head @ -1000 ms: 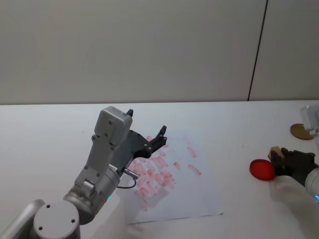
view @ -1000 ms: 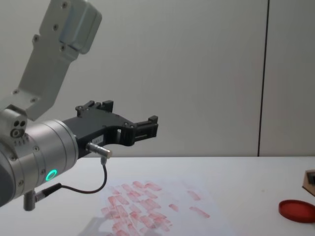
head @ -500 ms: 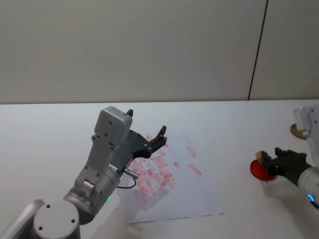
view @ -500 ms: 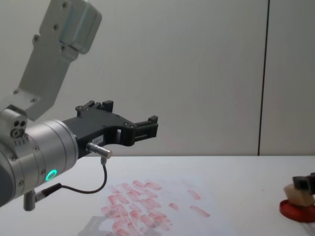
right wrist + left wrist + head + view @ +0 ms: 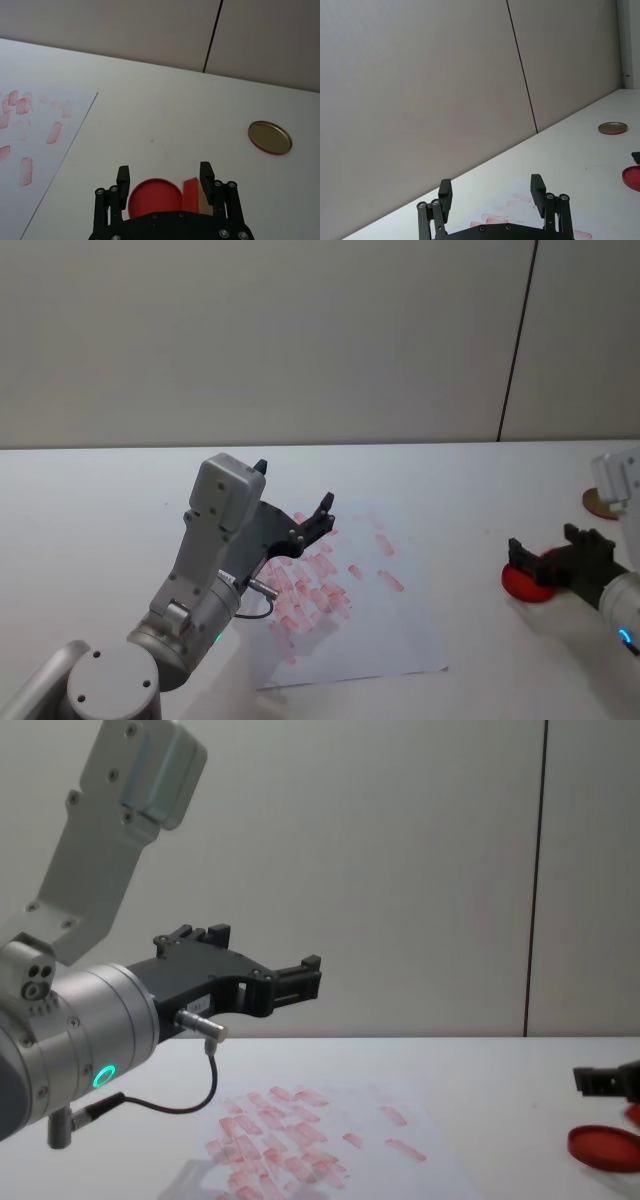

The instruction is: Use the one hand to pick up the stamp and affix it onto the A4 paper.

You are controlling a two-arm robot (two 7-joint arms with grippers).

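Observation:
The stamp (image 5: 192,195), a tan block with a red face, stands between the jaws of my right gripper (image 5: 165,172), close against one finger (image 5: 206,173). It sits at the edge of the round red ink pad (image 5: 152,197). This gripper (image 5: 543,540) is open and hovers just above the ink pad (image 5: 523,584), well to the right of the A4 paper (image 5: 385,625). The paper (image 5: 365,1120) carries many pinkish-red prints. My left gripper (image 5: 294,483) hangs open and empty above the paper's left part; its wrist view shows the gripper (image 5: 491,182) and the paper (image 5: 512,199).
A flat gold lid (image 5: 601,503) lies on the white table behind the ink pad, toward the back right; the right wrist view has the lid (image 5: 270,137) too. A bare wall rises behind the table. My left arm (image 5: 90,1020) looms large on the left.
My right gripper carried the stamp leftward over the ink pad, then opened; the stamp is no longer pinched. The left arm has not moved.

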